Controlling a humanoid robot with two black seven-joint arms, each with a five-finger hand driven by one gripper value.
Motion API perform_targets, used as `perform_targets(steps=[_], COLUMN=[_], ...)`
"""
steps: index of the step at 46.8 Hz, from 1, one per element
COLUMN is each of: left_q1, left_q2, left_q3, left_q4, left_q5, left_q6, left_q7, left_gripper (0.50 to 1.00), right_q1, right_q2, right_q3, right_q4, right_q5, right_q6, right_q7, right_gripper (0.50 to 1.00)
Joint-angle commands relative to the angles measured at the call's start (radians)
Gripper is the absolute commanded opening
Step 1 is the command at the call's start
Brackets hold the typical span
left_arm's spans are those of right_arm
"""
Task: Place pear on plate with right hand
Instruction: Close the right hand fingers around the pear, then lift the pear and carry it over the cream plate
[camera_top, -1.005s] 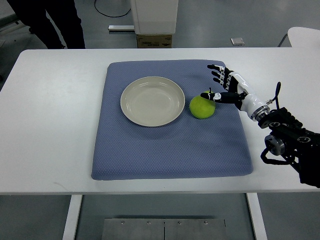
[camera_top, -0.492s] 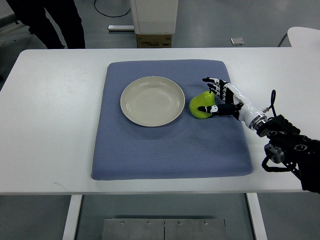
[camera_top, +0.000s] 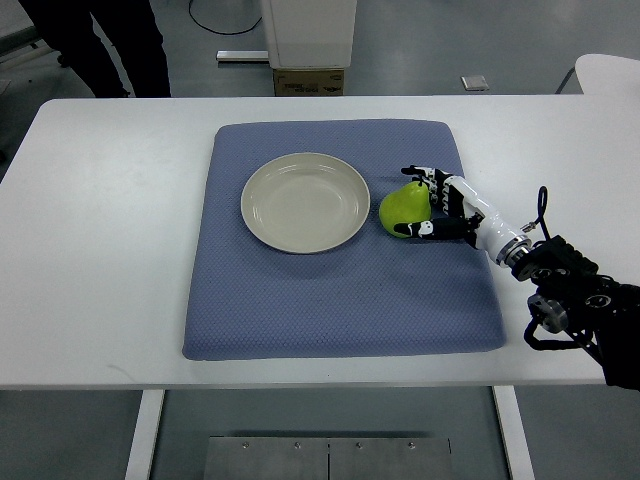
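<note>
right hand (camera_top: 432, 203): fingers wrapped round the pear (camera_top: 403, 208), seemingly gripping, lift unclear | pear: on mat (camera_top: 340, 290), just right of plate (camera_top: 304, 201), almost touching its rim | plate lies left of hand

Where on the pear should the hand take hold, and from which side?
Grip the pear around its wide round body, coming from its right, the side away from the plate. It lies on the mat with the plate close on its left, so only the right is free. The right hand already cups it there, fingers behind, thumb in front.
</note>
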Motion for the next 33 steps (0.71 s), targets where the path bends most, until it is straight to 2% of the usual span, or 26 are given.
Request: perform_targets(steps=[1, 4, 9, 14, 33], left_q1=[0.001, -0.001, -0.001, -0.001, -0.001], left_q2=[0.000, 0.000, 0.000, 0.000, 0.000], left_q3=[0.001, -0.001, 0.001, 0.001, 0.001], left_q4=[0.000, 0.000, 0.000, 0.000, 0.000], left_q5=[0.000, 0.000, 0.000, 0.000, 0.000], left_q6=[0.000, 0.000, 0.000, 0.000, 0.000], left_q7=[0.000, 0.000, 0.001, 0.000, 0.000], left_gripper=[1.000, 1.000, 1.000, 1.000, 1.000], right_q1=[0.000, 0.000, 0.000, 0.001, 0.027], right_q2=[0.002, 0.002, 0.002, 0.000, 0.009], right_q3=[-0.005, -0.013, -0.034, -0.043, -0.004], right_q4=[0.000, 0.000, 0.000, 0.000, -0.001], right_q5=[-0.007, -0.011, -0.012, -0.014, -0.007], right_q6=[0.000, 0.000, 0.000, 0.000, -0.009], right_q7=[0.000, 0.000, 0.000, 0.000, 0.000], right_gripper=[0.885, 0.799, 0.686, 0.500, 0.500])
